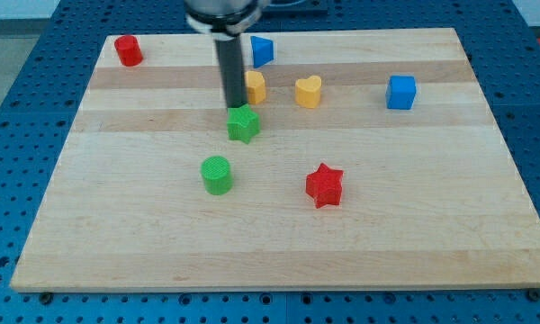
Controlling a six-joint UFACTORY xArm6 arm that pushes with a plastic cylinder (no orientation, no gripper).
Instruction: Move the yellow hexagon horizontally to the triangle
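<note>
The yellow hexagon (pixel 255 86) lies near the top middle of the wooden board (pixel 279 243), partly hidden behind my rod. My tip (pixel 235 107) is just left of and below the hexagon, right above the green star (pixel 243 124). A blue block (pixel 263 50), which may be the triangle, lies above the hexagon near the board's top edge. A yellow heart (pixel 308 91) lies to the hexagon's right.
A red cylinder (pixel 128 50) stands at the top left corner. A blue cube (pixel 400 92) lies at the right. A green cylinder (pixel 217 174) and a red star (pixel 324 184) lie in the middle lower part.
</note>
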